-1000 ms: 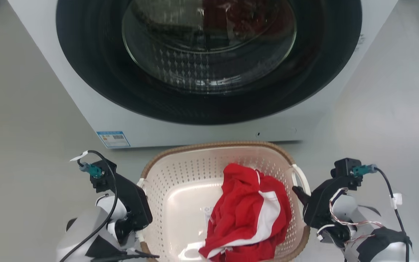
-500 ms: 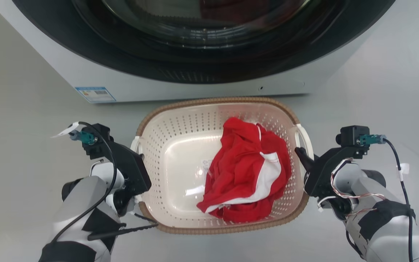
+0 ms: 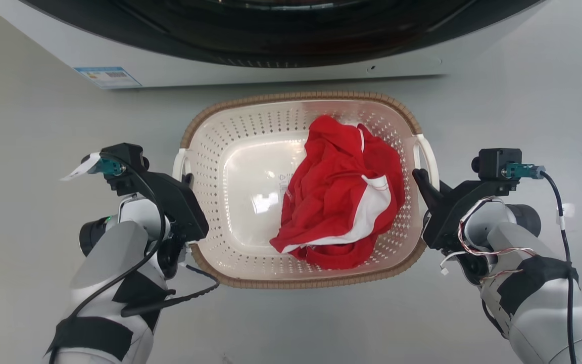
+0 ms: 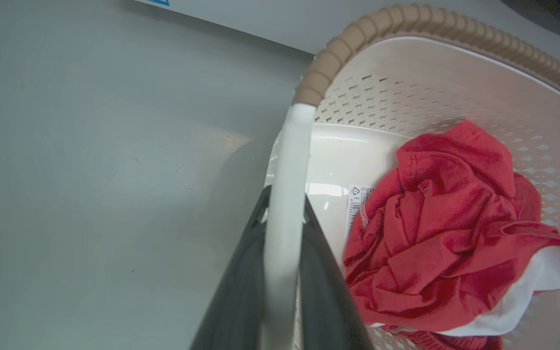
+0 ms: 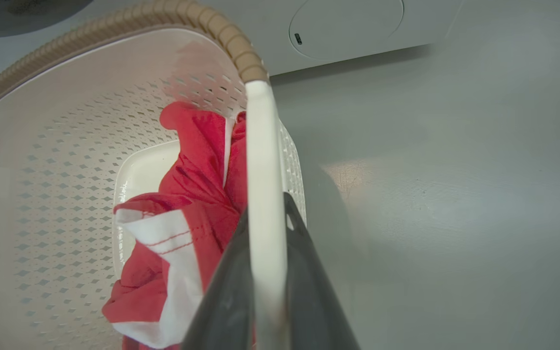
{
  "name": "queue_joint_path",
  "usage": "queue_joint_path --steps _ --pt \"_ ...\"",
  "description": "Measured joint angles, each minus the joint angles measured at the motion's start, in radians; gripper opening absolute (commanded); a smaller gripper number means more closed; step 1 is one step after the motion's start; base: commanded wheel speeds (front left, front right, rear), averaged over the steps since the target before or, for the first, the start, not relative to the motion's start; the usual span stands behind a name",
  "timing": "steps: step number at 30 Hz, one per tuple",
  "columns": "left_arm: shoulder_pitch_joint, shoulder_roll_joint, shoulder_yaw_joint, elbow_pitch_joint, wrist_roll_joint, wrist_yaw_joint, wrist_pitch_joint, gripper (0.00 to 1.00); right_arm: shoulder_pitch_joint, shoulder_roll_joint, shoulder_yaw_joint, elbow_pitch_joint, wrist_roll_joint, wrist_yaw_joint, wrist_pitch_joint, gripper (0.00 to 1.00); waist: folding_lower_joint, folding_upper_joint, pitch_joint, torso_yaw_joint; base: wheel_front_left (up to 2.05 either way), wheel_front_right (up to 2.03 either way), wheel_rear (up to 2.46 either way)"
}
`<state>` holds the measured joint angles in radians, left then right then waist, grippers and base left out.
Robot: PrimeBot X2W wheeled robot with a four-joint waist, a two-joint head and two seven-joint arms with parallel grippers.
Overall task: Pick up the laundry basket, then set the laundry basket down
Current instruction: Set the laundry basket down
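Observation:
The laundry basket [image 3: 240, 167] is cream-white with perforated sides and a brown woven rim, and it sits in the middle of the head view just in front of the washer. A red and white garment [image 3: 341, 192] lies crumpled in it. My left gripper [image 3: 186, 178] is shut on the basket's left white handle [image 4: 292, 160], which runs between its two dark fingers [image 4: 241, 291]. My right gripper [image 3: 419, 176] is shut on the right white handle [image 5: 260, 146] in the same way. I cannot tell whether the basket's bottom touches the floor.
The white washer [image 3: 271, 71] with its dark round door spans the top of the head view, close behind the basket's far rim. Grey floor [image 3: 28, 151] lies open to both sides and in front. A black cable [image 3: 180, 298] loops by my left forearm.
The head camera has tipped downward, so washer and basket have slid up the view. Both grippers stay clamped on the handles. A thin strip of floor now shows between the basket's far rim and the washer.

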<state>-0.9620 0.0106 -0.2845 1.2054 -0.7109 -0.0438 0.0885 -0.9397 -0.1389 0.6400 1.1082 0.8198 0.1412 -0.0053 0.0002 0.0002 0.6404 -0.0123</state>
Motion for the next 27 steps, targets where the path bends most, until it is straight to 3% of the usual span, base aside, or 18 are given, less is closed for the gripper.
queue_joint_path --steps 27 --pt "-0.09 0.0 -0.007 -0.014 0.041 0.0 -0.206 0.0 -0.124 0.002 0.017 0.038 -0.058 -0.019 -0.162 0.0 -0.0002 -0.0001 0.224 0.0 0.0 0.0 0.0"
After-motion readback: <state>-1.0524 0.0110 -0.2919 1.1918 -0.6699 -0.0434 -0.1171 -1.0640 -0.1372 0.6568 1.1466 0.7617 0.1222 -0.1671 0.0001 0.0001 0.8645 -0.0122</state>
